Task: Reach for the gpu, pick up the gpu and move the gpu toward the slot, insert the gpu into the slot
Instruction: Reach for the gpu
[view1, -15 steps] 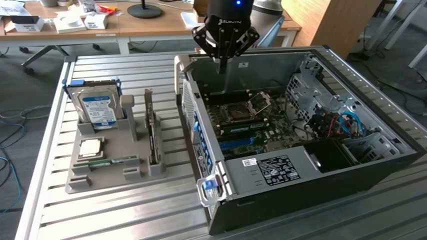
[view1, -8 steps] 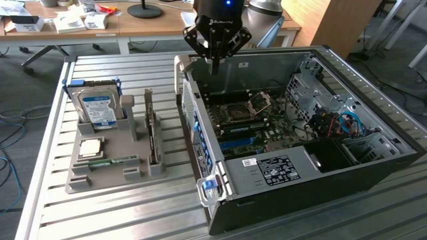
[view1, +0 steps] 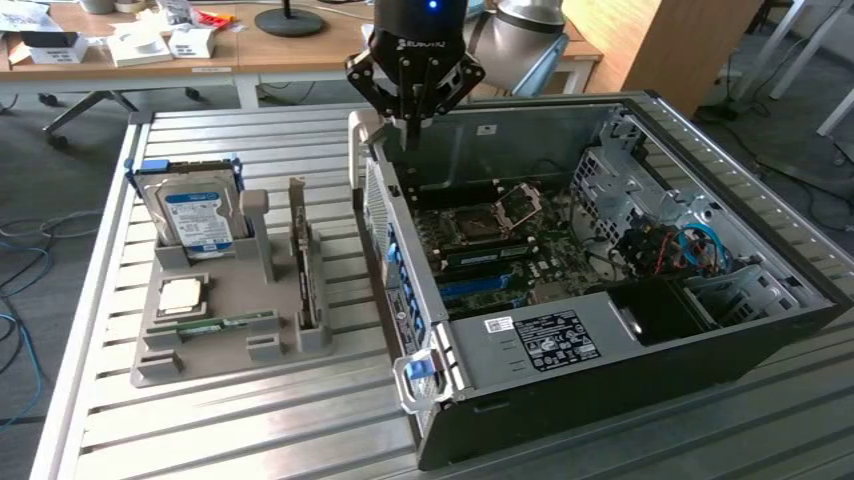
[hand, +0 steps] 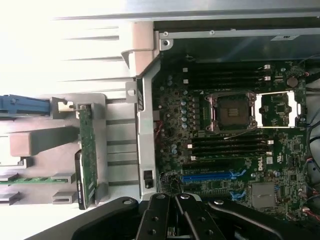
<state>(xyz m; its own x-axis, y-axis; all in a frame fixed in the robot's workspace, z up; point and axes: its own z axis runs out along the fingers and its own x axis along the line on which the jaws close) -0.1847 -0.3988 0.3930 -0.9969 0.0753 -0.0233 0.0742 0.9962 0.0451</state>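
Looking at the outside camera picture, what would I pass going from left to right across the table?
Hard drive → gpu standing on edge in the grey holder → motherboard in the open computer case → blue cables.

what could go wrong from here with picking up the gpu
1. The gripper hangs over the case's rear wall, not over the gpu. Lowering from here would likely strike metal.
2. Its fingers look shut, so they would land on the card's top edge unless opened.
3. The gpu stands on edge in the gray holder, close beside the case. A tilted pull might jam it.
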